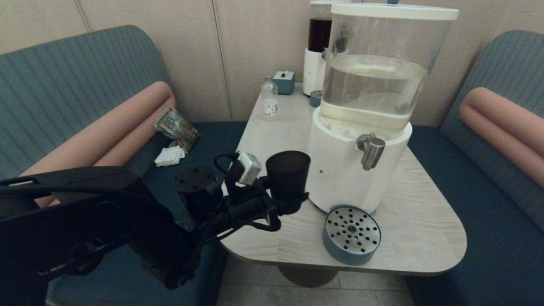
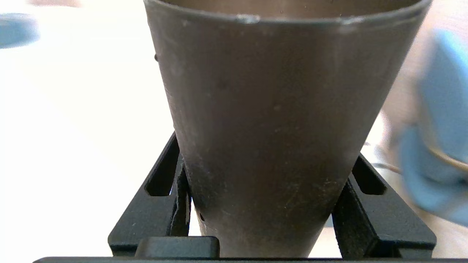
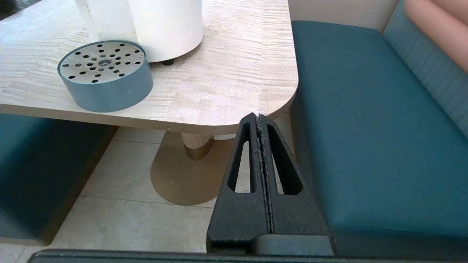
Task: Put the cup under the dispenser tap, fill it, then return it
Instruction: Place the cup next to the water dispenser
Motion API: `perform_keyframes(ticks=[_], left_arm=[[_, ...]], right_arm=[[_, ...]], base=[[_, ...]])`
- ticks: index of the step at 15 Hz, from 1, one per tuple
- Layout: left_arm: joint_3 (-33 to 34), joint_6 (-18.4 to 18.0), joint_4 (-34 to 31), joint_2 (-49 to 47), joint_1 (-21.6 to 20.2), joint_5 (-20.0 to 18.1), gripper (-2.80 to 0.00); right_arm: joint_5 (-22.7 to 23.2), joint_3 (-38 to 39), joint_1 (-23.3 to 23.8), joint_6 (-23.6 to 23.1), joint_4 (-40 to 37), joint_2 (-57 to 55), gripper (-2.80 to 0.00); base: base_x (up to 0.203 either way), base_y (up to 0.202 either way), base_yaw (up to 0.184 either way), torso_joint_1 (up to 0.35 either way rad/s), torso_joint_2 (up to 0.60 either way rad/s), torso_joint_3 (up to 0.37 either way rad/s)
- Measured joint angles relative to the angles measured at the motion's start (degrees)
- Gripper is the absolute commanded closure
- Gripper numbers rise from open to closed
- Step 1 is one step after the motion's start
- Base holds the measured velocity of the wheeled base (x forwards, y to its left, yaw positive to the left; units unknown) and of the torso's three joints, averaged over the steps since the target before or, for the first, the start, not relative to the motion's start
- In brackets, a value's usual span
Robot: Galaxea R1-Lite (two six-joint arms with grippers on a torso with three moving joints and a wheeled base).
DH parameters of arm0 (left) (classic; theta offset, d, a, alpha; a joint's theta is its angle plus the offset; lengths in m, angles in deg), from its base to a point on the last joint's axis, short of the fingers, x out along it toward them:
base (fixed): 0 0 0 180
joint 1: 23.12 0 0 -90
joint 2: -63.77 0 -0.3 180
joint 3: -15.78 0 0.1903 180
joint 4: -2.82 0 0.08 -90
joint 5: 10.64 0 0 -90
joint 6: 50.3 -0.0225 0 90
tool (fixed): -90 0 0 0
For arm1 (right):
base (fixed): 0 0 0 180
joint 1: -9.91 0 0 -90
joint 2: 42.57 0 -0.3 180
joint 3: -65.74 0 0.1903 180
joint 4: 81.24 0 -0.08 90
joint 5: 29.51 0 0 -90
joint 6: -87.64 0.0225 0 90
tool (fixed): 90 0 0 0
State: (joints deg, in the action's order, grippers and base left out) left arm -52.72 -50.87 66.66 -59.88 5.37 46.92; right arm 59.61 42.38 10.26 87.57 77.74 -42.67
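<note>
Main risk: the cup [image 1: 287, 173] clips the white dispenser base [image 1: 340, 170] on the way across, since it sits just left of it in frame centre; a knock could twist it in the grip. It could also stop short of the dispenser tap [image 1: 371, 148], which is to its right above the perforated drip tray [image 1: 352, 233]. Left gripper [image 1: 285, 203] pinches the cup low near its base, fingers [image 2: 175, 175] pressed on both sides, cup upright above them. Right gripper [image 3: 260, 120] is parked below the table [image 3: 234, 73] edge, fingers pressed together, holding nothing.
</note>
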Motion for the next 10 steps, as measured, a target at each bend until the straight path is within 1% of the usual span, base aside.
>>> perform_keyframes(ticks=[2, 4, 7, 10], left_arm=[[-2.8, 0.9, 0.0, 0.3, -5.2, 0.0, 0.00], [-7.9, 2.1, 0.0, -1.3, -8.8, 0.0, 0.00], [-15.7, 2.7, 0.0, -7.0, -11.8, 0.2, 0.00], [-23.6, 2.9, -0.4, -14.2, -13.2, 0.4, 0.00]], right_arm=[[0.0, 0.0, 0.0, 0.0, 0.0, 0.0, 0.00], [0.0, 0.0, 0.0, 0.0, 0.0, 0.0, 0.00], [0.0, 0.0, 0.0, 0.0, 0.0, 0.0, 0.00], [0.0, 0.0, 0.0, 0.0, 0.0, 0.0, 0.00]], base=[[0.000, 0.000, 0.000, 0.000, 0.00, 0.000], [0.000, 0.000, 0.000, 0.000, 0.00, 0.000], [0.000, 0.000, 0.000, 0.000, 0.00, 0.000], [0.000, 0.000, 0.000, 0.000, 0.00, 0.000]])
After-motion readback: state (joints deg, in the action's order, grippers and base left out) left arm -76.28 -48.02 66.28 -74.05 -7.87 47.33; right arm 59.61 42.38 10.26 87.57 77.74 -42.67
